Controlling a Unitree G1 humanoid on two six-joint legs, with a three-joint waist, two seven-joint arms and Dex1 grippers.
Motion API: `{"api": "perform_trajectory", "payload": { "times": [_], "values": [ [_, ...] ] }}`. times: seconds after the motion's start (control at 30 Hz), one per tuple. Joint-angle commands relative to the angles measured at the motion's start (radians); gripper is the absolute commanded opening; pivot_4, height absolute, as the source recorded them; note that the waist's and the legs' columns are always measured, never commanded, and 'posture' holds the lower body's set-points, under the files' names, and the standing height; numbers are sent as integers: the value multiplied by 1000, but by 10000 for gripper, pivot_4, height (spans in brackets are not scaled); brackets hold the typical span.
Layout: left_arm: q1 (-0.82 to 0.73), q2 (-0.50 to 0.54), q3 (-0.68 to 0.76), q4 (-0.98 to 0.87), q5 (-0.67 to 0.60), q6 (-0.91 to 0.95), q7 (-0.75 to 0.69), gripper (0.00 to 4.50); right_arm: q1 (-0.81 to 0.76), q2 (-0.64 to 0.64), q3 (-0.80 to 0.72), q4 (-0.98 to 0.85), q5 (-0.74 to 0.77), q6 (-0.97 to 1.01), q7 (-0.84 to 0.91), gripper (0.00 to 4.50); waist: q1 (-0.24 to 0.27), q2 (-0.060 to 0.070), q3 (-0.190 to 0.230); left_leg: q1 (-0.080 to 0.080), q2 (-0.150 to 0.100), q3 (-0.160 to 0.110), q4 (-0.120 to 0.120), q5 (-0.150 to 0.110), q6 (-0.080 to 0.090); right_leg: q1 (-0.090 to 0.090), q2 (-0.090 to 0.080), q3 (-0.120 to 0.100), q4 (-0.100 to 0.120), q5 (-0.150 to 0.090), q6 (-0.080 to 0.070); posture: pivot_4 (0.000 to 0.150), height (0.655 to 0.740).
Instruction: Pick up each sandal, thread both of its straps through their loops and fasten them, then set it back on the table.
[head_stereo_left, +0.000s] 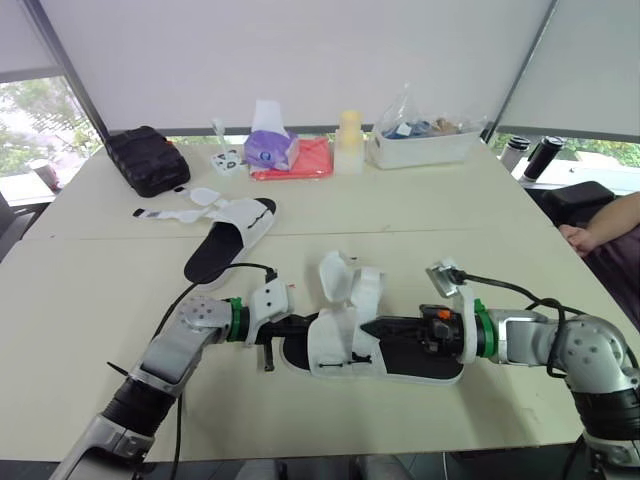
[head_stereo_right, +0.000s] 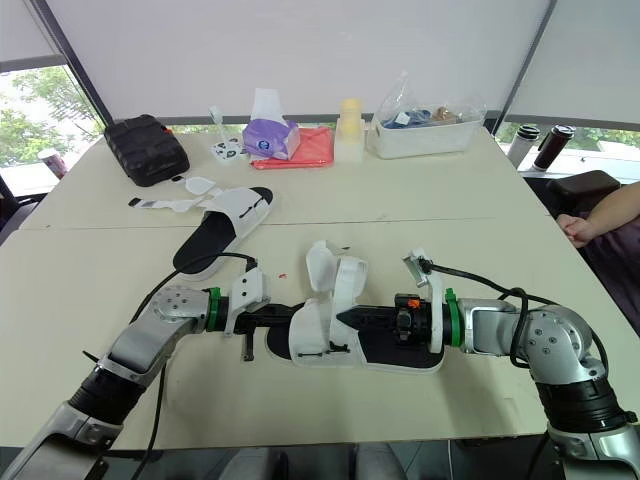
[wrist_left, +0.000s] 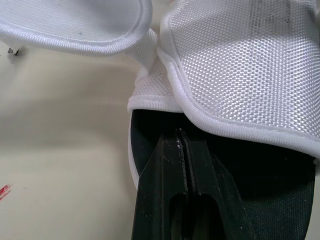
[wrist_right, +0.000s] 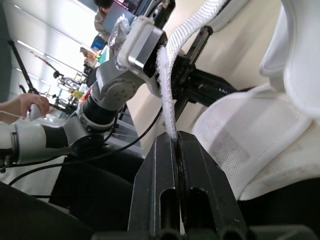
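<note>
A black case sat at the far left of the pale bench, with one white-strapped sandal lying just beside it, its straps splayed loose toward the case. Nearer the front edge, the left pincer reached in at the left end of the second sandal, its two black fingers pressed together with their tips against the rim of the black footbed, just under the hem of a white mesh flap. Whether anything was caught between them could not be told. That sandal lay flat on the bench between the two arms, its flaps standing up and unfastened. From the other end, the right pincer was clenched on the fuzzy edge of a white strap, above the footbed. Along the back of the bench stood a tissue pack, a red cloth and a clear tub. A person's arm rested at the far right.
</note>
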Motion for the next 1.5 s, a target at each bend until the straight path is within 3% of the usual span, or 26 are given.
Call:
{"api": "perform_trajectory", "payload": {
  "times": [0.03,0.4,0.7,0.9,1.13,1.23,1.4,1.5],
  "values": [
    [16,-2,-18,-1,16,8,4,0,19,-2,-5,-25,-27,6,2,565,0,0,0,0,0,0,0,0,0,0,0,0,0,0,0,1500,7400],
    [8,-1,-17,8,18,1,2,0,11,-31,98,-73,-320,-142,97,565,-1,0,0,0,0,0,0,0,0,0,0,0,0,0,0,1500,7400],
    [11,-1,-16,4,17,2,5,0,38,-67,109,-174,-367,-212,261,565,-1,0,0,0,-1,0,0,0,0,0,1,0,0,0,0,1500,7400],
    [13,-6,-17,1,17,5,12,0,39,-92,180,-197,-475,-254,295,565,-1,0,0,0,-1,0,0,0,0,0,1,0,0,0,0,1500,7400],
    [17,-9,-17,-1,17,6,18,0,55,-78,179,-198,-493,-252,296,565,-1,0,0,0,-1,0,0,0,0,0,0,0,0,0,0,1500,7400],
    [20,-8,-16,-3,16,8,18,0,73,-79,122,-209,-448,-238,295,8402,0,0,0,0,-1,0,0,0,0,0,0,0,0,0,0,1500,7400],
    [27,-2,-11,-11,14,10,21,0,104,-101,-65,-210,-365,-205,233,33489,0,0,0,0,-1,0,0,0,0,0,0,0,0,0,0,1500,7400],
    [30,1,-10,-17,11,12,20,0,156,-156,-162,-217,-323,-166,235,33489,1,0,0,0,-1,0,0,0,0,0,0,0,0,0,0,1500,7400]
  ]
}}
